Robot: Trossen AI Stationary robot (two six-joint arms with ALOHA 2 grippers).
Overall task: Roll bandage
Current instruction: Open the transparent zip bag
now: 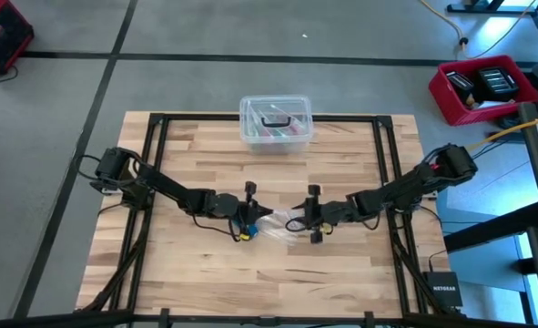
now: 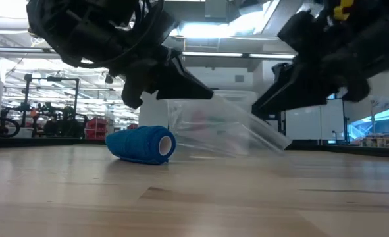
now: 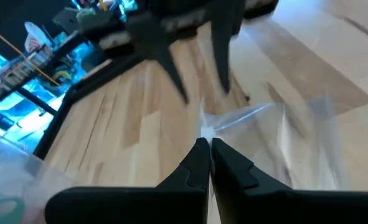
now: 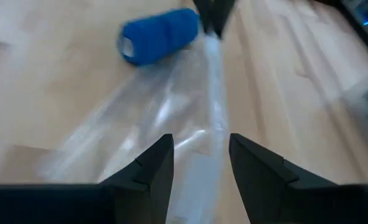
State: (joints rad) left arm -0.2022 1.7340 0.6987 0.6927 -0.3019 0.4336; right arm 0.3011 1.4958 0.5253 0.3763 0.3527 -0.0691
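- The bandage (image 2: 141,144) is already a compact blue roll, lying on its side on the tabletop (image 1: 341,273), just beside one end of a clear plastic bag (image 2: 227,135).
- In the right wrist view the roll (image 4: 159,35) sits clear of the bag's mouth, outside the plastic, with nothing gripping it.
- Rolling itself looks done to me: no loose tail of blue fabric shows in any view.
- The left gripper (image 3: 207,155) has its fingers clenched together on a corner of the bag, pinching the plastic up off the wood.
- The right gripper (image 4: 199,165) sits at the bag's other end, fingers parted on either side of the plastic strip; whether they actually pinch it, I cannot tell.
- Both arms meet at the middle of the tabletop in the high view, the bag stretched between them (image 1: 282,223).
- A clear lidded box (image 1: 276,122) stands well apart at the far edge, untouched.
- What seems left, by my reading: opening the bag and getting the roll inside it, if bagging is part of the job.
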